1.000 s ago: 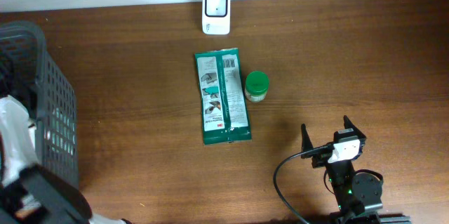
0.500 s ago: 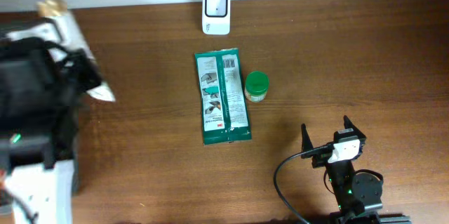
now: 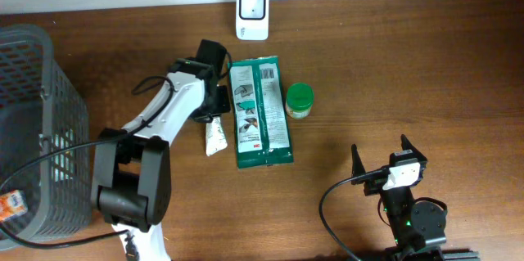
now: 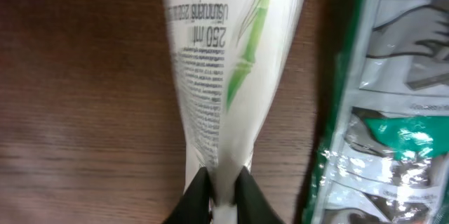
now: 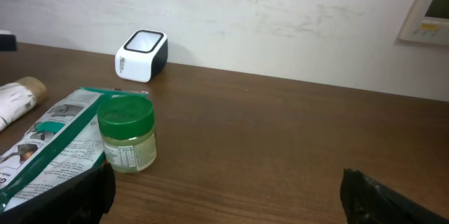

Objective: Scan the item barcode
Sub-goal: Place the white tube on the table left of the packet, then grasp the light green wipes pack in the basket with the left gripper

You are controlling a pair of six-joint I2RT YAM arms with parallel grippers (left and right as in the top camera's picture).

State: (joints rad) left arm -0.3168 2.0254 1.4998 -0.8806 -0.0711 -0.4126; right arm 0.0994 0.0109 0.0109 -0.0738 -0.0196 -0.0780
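A white tube printed with a green bamboo stalk lies along the table just left of a green packet. My left gripper is shut on its middle, one dark finger on each side. From above, that gripper and the tube sit beside the packet. The white barcode scanner stands at the table's back edge, also visible as the scanner in the right wrist view. My right gripper rests wide open near the front right, holding nothing.
A green-lidded jar stands right of the packet and shows as the jar in the right wrist view. A dark mesh basket fills the left edge with an orange-labelled item inside. A black cable loops by the right arm.
My left arm has swung from over the basket to the middle of the table, bringing the white tube down beside the green packet. The right arm has not moved.
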